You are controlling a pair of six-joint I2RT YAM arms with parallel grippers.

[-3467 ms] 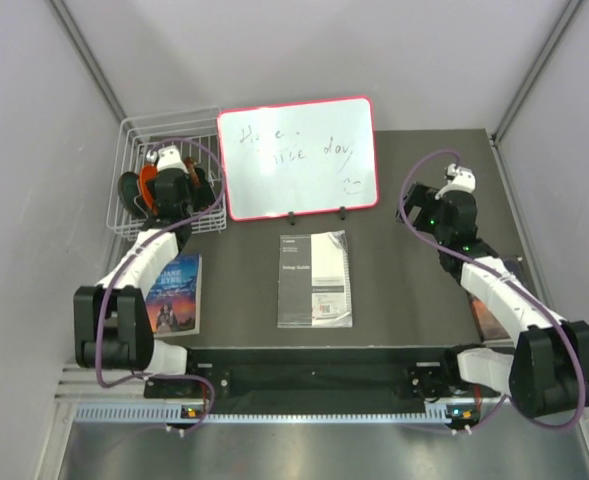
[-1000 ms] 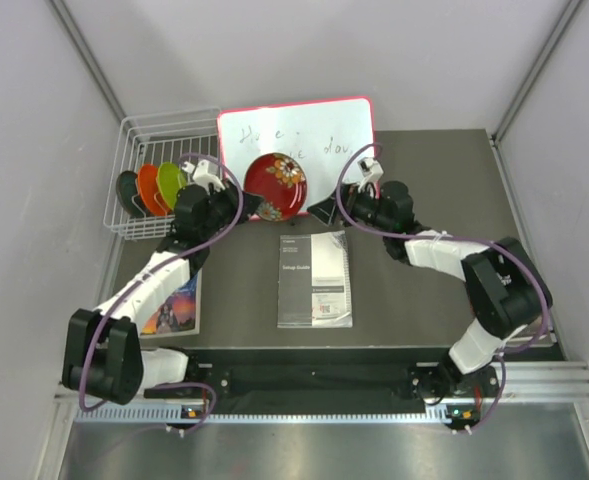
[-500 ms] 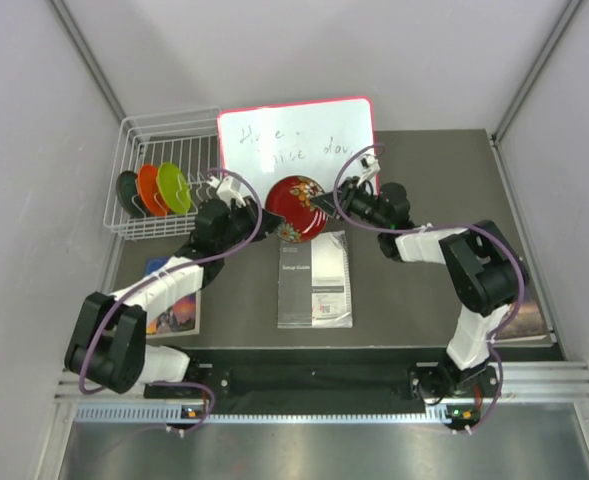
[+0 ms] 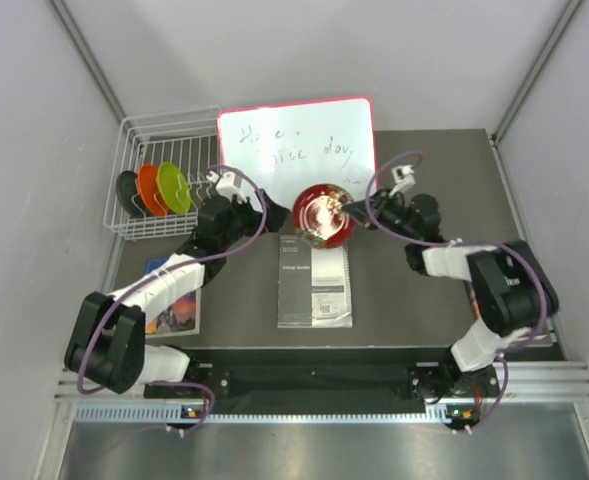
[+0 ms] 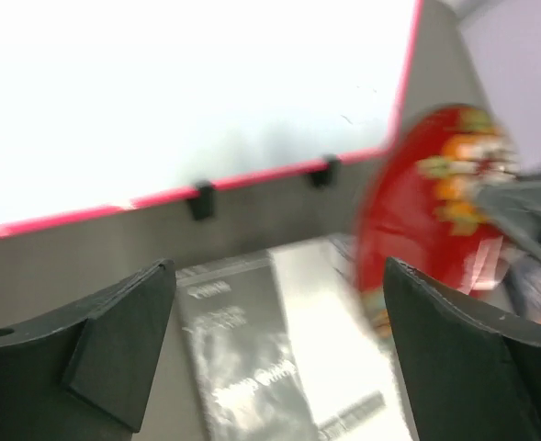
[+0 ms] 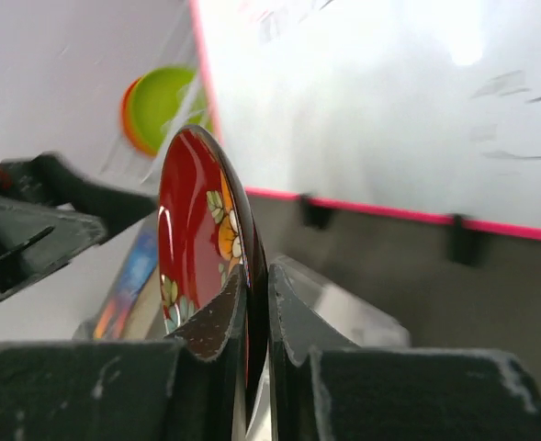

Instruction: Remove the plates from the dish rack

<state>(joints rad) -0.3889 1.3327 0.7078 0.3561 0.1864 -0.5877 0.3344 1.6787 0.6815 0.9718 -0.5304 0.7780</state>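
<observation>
Shifted right, glossy red flowered plate (image 4: 323, 215), rim clamped in right gripper (image 6: 254, 310), left gripper (image 5: 279, 268) apart.

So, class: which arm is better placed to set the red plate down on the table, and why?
Right. The right gripper is shut on the rim of the red floral plate, holding it on edge. The left gripper is open, with nothing between its fingers.

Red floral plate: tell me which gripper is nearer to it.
Right. The right gripper is shut on the rim of the red floral plate, holding it on edge. The left gripper is open, off to the plate's left in the top view, holding nothing.
</observation>
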